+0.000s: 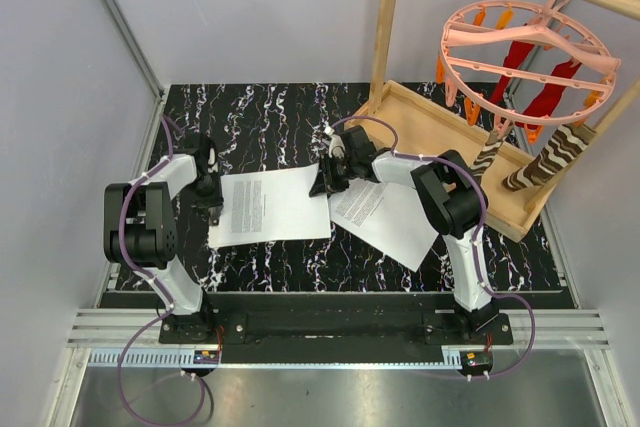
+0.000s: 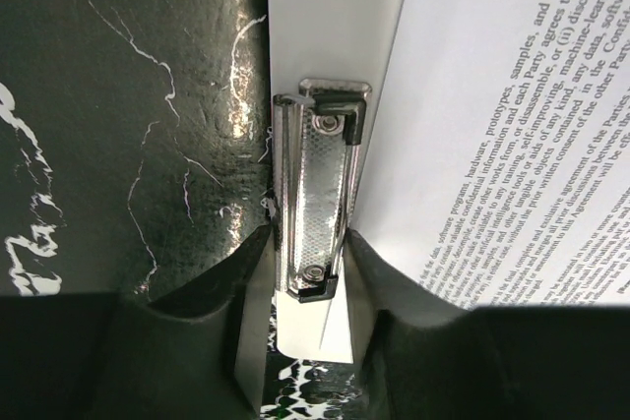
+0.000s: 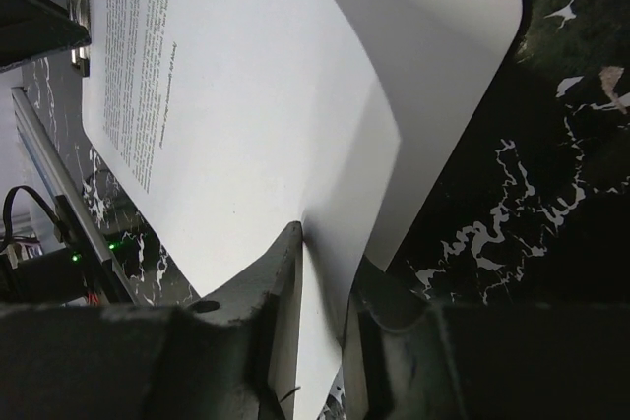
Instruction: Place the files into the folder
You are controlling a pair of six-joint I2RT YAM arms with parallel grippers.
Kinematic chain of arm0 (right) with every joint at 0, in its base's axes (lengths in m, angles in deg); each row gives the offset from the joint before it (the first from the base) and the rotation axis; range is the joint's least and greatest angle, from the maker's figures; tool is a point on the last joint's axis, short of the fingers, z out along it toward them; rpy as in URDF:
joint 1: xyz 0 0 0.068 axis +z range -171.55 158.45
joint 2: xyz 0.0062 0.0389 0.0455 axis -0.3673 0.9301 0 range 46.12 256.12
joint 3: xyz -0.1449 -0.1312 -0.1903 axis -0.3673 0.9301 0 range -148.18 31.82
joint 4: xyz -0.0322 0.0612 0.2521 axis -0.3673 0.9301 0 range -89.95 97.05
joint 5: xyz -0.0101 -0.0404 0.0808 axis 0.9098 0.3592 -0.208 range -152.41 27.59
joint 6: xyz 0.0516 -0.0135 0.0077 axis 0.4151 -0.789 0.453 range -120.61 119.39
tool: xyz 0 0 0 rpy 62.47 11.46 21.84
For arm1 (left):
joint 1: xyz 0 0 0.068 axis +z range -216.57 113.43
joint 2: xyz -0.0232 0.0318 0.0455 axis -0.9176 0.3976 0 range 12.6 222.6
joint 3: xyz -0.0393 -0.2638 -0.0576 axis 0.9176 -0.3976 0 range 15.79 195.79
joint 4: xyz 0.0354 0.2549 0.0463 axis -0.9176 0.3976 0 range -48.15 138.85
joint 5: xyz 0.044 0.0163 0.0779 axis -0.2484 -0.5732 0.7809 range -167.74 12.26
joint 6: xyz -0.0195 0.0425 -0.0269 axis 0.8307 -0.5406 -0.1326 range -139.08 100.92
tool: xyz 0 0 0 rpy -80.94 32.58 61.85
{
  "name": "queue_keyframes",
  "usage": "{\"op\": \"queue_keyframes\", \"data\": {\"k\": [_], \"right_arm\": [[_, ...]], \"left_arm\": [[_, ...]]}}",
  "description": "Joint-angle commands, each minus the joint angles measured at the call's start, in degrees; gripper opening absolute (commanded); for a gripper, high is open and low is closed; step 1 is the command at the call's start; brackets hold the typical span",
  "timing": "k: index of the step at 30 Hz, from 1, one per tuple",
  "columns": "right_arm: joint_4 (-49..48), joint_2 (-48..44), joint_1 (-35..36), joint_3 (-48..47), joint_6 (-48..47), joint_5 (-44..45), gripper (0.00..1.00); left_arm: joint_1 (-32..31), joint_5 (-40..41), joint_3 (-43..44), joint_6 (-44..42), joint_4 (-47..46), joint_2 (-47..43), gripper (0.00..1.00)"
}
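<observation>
The folder (image 1: pixel 300 228) is a white board lying flat left of centre, its metal clip (image 2: pixel 320 194) on the left short edge. One file (image 1: pixel 265 202), a printed sheet, lies on it. My left gripper (image 1: pixel 212 197) is slightly open around the clip; in the left wrist view its fingers (image 2: pixel 246 282) are on both sides of the clip, next to the sheet's text (image 2: pixel 512 125). My right gripper (image 1: pixel 322 185) is slightly open around that sheet's right edge; in the right wrist view (image 3: pixel 325 263) the sheet (image 3: pixel 246 95) curls upward above the board's rounded corner (image 3: pixel 472 36). A second file (image 1: pixel 390 215) lies under the right arm.
A shallow wooden tray (image 1: pixel 455 137) stands at the back right with striped cloths (image 1: pixel 545 162) hanging above it. A pink round hanger (image 1: pixel 525 47) hangs from a wooden frame (image 1: pixel 385 27) above it. Grey walls close in the black marbled table (image 1: pixel 270 117).
</observation>
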Motion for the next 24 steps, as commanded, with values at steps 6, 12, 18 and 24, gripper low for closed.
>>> {"op": "queue_keyframes", "data": {"k": [6, 12, 18, 24], "right_arm": [[1.9, 2.5, 0.5, -3.1, 1.2, 0.2, 0.29], [1.8, 2.9, 0.4, -3.3, 1.4, 0.1, 0.27], [1.9, 2.8, 0.4, -3.4, 1.5, -0.1, 0.25], [1.9, 3.0, 0.4, -3.7, 1.8, -0.4, 0.23]], "left_arm": [[-0.6, 3.2, 1.4, 3.6, 1.9, -2.9, 0.59], [-0.7, 3.8, 4.3, 3.0, 2.0, -1.3, 0.52], [-0.6, 3.5, 6.4, 2.2, 2.4, 1.3, 0.45], [-0.7, 4.6, 6.0, 1.9, 2.4, 2.2, 0.47]]}}
